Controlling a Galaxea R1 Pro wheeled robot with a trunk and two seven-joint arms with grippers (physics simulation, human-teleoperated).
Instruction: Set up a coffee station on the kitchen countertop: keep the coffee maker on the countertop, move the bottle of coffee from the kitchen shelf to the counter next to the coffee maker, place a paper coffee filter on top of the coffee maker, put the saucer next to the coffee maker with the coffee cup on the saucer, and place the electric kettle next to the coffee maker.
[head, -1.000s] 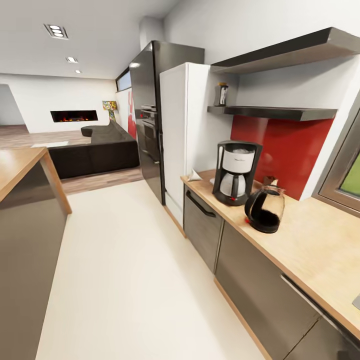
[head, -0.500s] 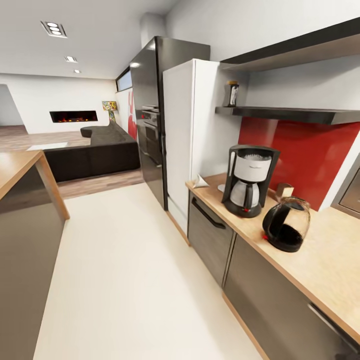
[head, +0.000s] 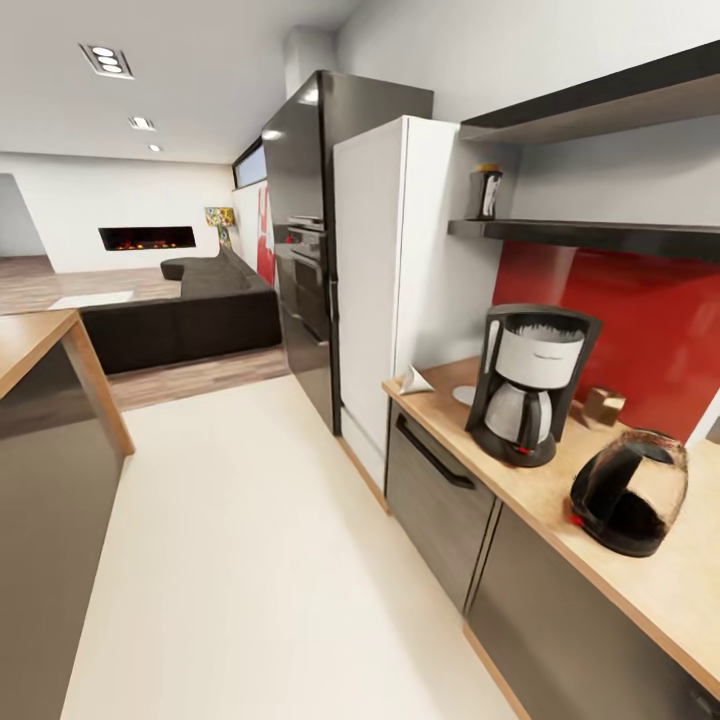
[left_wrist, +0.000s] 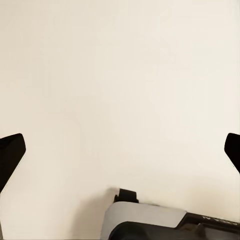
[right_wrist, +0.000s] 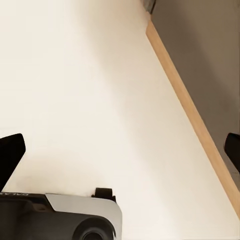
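Whole head view shifted since a second ago: camera moved, not the things. Rolled closer along the kitchen run and turned a little, so coffee maker (head: 530, 385) and electric kettle (head: 630, 492) now sit lower and further toward the right of the picture, and the lower kitchen shelf (head: 590, 237) stands nearer.

Nothing on the table (head: 560, 505) itself rearranged. Coffee maker upright a short way in from the table's front edge, toward its end by the white cabinet. Kettle near it along the same front edge, apart, not touching. Paper coffee filter (head: 415, 380) lying at the table's end corner next to the cabinet. Saucer (head: 464, 395) flat just behind and beside the coffee maker, partly hidden by it. Small tan object (head: 601, 407) at the back edge against the red wall; too small to name. Bottle of coffee (head: 485, 193) upright at the shelf's end nearest the cabinet.

Left pincer (left_wrist: 120, 150) spread wide, gripping nothing, over pale floor (head: 250, 540). Right pincer (right_wrist: 120, 150) likewise wide apart and empty, over floor beside the cabinet plinth.

Judged from this: an approach, probably toward the bottle; no item yet handled, kettle seemingly already in place.
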